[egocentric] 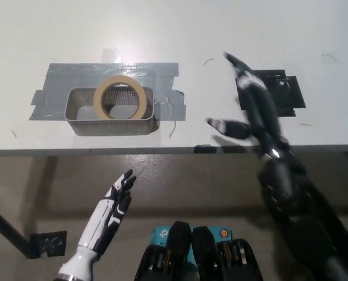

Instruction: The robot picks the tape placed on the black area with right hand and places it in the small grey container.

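Right hand (253,105), fingers spread and holding nothing, hovers over the black area (270,93). Tape (120,97) rests in the small grey container (80,114). Left hand (112,208) hangs released below the table (174,35).

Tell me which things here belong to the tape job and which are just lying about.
Job: tape roll, leaning in the small grey container; black area; right hand, open.
Not in use: left hand, open below the white table; grey tape patch.

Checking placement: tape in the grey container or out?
In. The tape roll leans tilted across the small grey container, and the right robot hand is clear of it.
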